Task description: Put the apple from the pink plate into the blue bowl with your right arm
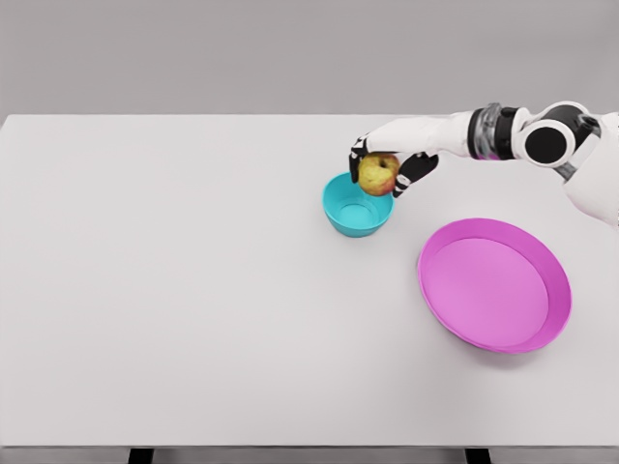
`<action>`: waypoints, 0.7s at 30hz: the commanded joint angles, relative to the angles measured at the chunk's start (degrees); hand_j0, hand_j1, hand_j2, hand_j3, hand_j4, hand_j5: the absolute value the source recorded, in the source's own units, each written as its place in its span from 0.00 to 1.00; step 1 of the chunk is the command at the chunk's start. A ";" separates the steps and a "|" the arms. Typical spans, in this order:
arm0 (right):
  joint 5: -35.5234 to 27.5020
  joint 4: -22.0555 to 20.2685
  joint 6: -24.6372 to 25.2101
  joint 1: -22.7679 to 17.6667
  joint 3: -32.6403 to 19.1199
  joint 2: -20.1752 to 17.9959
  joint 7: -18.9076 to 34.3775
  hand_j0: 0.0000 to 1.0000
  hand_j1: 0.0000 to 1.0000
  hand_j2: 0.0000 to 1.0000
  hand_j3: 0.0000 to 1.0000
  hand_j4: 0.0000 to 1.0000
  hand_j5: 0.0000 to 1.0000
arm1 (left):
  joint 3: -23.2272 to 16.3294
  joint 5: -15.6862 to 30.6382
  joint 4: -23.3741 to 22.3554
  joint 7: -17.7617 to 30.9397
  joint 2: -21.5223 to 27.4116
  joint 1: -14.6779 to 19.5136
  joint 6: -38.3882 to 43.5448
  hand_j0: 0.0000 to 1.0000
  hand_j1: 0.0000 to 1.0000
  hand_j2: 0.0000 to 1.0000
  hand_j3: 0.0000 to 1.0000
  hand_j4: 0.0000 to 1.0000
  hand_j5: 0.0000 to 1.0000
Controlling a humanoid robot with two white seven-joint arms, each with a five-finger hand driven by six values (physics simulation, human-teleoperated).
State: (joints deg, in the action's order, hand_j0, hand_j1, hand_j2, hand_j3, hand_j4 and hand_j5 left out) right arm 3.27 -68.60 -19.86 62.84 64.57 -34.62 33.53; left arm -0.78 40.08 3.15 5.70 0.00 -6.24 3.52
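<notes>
A yellow-red apple (pixel 378 175) is held in my right hand (pixel 385 166), whose fingers curl around it. The arm reaches in from the right edge, and the hand with the apple hangs just above the far right rim of the blue bowl (pixel 344 220). The bowl stands near the middle of the white table and looks to have nothing inside. The pink plate (pixel 494 283) lies to the right and nearer to me, with nothing on it. My left arm does not show.
The white table (pixel 174 290) spreads wide to the left and front. Its front edge runs along the bottom of the view, with two dark legs below it.
</notes>
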 commanded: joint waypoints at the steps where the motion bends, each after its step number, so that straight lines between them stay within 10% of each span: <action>1: 0.07 1.54 0.00 0.00 -0.06 1.13 0.04 0.38 0.38 0.38 0.38 0.38 0.38 | -0.01 0.00 0.02 0.01 0.00 0.00 0.00 1.00 1.00 1.00 1.00 1.00 1.00; 9: 1.39 -0.83 2.37 -0.26 -0.15 1.14 -0.22 0.94 0.94 0.94 0.94 0.94 0.94 | -0.01 0.00 -0.07 0.01 0.00 0.00 0.00 1.00 1.00 1.00 1.00 1.00 1.00; 16: 1.39 -3.12 2.63 -0.62 -0.41 0.26 -0.14 1.00 1.00 1.00 1.00 1.00 1.00 | -0.01 0.00 0.02 0.01 0.00 0.00 0.00 1.00 1.00 1.00 1.00 1.00 1.00; 21: 0.95 -15.68 6.24 -0.79 -2.52 -7.65 0.04 1.00 1.00 1.00 1.00 1.00 1.00 | -0.01 0.00 0.02 0.01 0.00 0.00 0.00 1.00 1.00 1.00 1.00 1.00 1.00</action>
State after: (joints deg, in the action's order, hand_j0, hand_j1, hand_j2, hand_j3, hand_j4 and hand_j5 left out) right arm 4.62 -79.52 -14.92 62.05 62.95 -39.30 33.51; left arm -0.78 40.08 3.12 5.69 0.00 -6.24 3.51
